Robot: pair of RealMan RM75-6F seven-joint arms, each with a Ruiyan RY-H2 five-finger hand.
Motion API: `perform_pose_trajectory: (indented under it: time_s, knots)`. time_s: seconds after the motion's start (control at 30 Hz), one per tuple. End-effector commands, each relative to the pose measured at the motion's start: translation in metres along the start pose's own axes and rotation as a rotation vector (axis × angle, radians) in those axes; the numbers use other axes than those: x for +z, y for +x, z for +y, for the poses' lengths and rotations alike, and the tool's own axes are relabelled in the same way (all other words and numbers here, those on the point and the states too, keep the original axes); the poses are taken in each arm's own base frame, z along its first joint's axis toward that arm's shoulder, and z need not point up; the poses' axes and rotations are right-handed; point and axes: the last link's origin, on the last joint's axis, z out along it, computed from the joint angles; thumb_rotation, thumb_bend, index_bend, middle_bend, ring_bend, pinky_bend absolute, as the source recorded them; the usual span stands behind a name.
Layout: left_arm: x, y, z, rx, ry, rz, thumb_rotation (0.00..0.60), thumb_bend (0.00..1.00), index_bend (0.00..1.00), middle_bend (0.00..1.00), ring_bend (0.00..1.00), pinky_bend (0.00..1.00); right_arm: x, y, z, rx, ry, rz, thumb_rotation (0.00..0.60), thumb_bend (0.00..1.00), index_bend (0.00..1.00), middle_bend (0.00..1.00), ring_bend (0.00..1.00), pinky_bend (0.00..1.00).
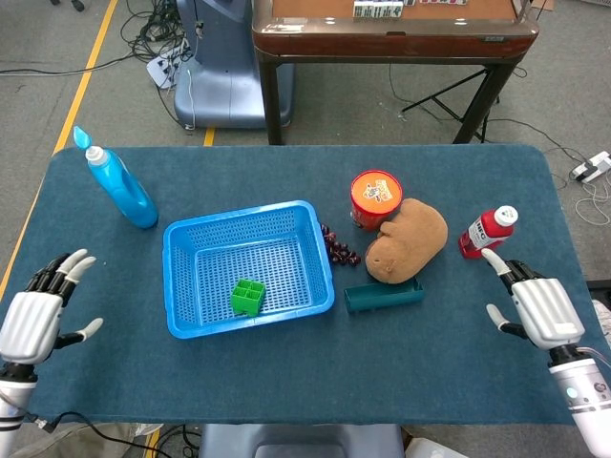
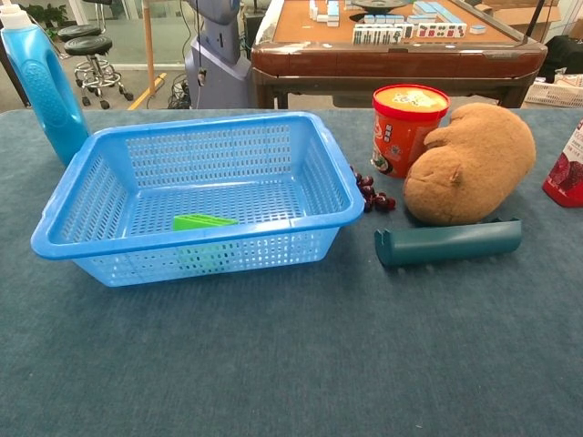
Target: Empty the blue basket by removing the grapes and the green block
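At the two near corners of the table (image 1: 286, 382) my hands hover, well apart from everything I am meant to move. My left hand (image 1: 33, 320) is off the near left corner, fingers spread and holding nothing; my right hand (image 1: 539, 310) is by the right edge toward the near corner, fingers likewise apart and empty. Neither shows in the chest view.

The blue basket (image 1: 181, 286) sits a little left of the table's middle. The green block (image 1: 248, 297) lies on its floor near the near wall, far from both hands. The grapes (image 1: 339, 248) lie on the cloth outside the basket, just beside its right rim, between it and the orange-lidded tub (image 1: 374, 197).

A brown plush toy (image 1: 409, 239) leans against the tub, and a dark green tube (image 1: 384, 295) lies just in front of it. A red bottle (image 1: 487, 231) stands near the right edge, just beyond my right hand. A blue bottle (image 1: 119, 186) stands toward the far left corner.
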Motion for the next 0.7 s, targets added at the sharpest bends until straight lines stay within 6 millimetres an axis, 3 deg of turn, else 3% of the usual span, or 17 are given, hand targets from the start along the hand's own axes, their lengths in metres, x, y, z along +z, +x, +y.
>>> perform_pose_trajectory:
  time_s: [0.03, 0.2, 0.4, 0.7]
  knots:
    - [0.032, 0.004, 0.018, -0.028, -0.159, -0.013, 0.600, 0.19, 0.18, 0.12, 0.14, 0.15, -0.001, 0.003, 0.000, 0.004, 0.000, 0.009, 0.600, 0.32, 0.08, 0.23, 0.21, 0.44]
    - [0.064, -0.003, 0.043, -0.041, -0.301, -0.047, 0.600, 0.19, 0.19, 0.14, 0.16, 0.15, 0.000, 0.008, 0.002, 0.007, -0.009, 0.022, 0.600, 0.32, 0.08, 0.23, 0.21, 0.44]
    - [0.097, -0.028, 0.078, -0.001, -0.447, -0.134, 0.600, 0.19, 0.23, 0.16, 0.16, 0.15, -0.001, 0.007, 0.004, 0.016, -0.019, 0.015, 0.600, 0.32, 0.08, 0.23, 0.21, 0.45]
    - [0.124, -0.059, 0.118, 0.081, -0.564, -0.206, 0.600, 0.19, 0.21, 0.16, 0.15, 0.15, -0.003, 0.005, 0.008, 0.027, -0.032, 0.004, 0.600, 0.32, 0.08, 0.23, 0.21, 0.47]
